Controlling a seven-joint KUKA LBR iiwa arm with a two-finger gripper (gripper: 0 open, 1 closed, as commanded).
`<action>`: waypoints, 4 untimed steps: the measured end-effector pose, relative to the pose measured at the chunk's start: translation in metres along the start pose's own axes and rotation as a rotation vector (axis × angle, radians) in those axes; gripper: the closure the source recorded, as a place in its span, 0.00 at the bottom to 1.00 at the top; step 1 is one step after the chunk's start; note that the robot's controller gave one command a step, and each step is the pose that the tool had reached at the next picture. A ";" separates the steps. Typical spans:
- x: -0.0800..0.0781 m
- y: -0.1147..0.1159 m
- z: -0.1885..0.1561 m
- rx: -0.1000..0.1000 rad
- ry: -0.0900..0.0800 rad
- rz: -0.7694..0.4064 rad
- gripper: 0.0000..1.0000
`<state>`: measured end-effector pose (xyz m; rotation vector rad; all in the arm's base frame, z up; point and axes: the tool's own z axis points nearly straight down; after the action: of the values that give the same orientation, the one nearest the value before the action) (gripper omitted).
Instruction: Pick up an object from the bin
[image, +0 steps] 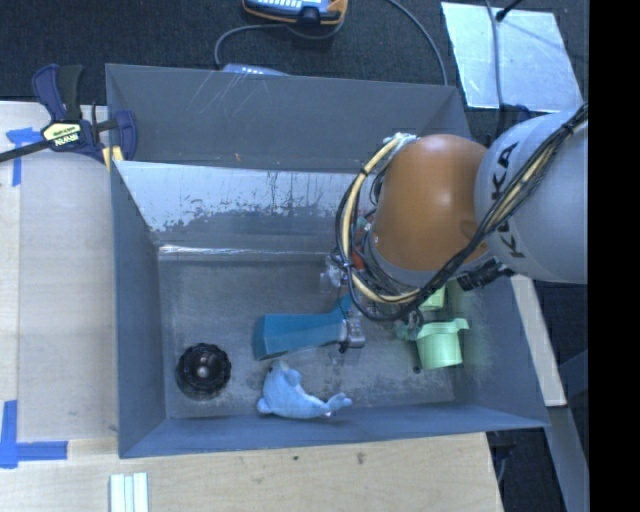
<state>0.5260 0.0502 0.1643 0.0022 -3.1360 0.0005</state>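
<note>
Where the floor of the grey bin fills the frame's centre, a teal wedge-shaped thing is laid flat. Its narrow right end is just beside the lower finger of the gripper, which is spread. The arm is reached in from the right. A blue toy whale is seen below and a green cup to the right.

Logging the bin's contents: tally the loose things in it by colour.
Black: 1, round black knob-like cap
Teal: 1, flat teal plastic paddle-shaped piece
Light blue: 1, soft light-blue whale-like toy
Pale green: 1, pale green plastic cup, partly under the arm
Total: 4
</note>
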 end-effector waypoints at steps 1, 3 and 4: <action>-0.002 0.000 -0.005 -0.001 -0.008 0.001 0.00; -0.014 0.017 0.050 0.000 -0.007 -0.229 0.00; -0.011 0.064 0.094 0.001 -0.013 -0.020 1.00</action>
<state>0.5366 0.1140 0.0707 0.0343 -3.1491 0.0015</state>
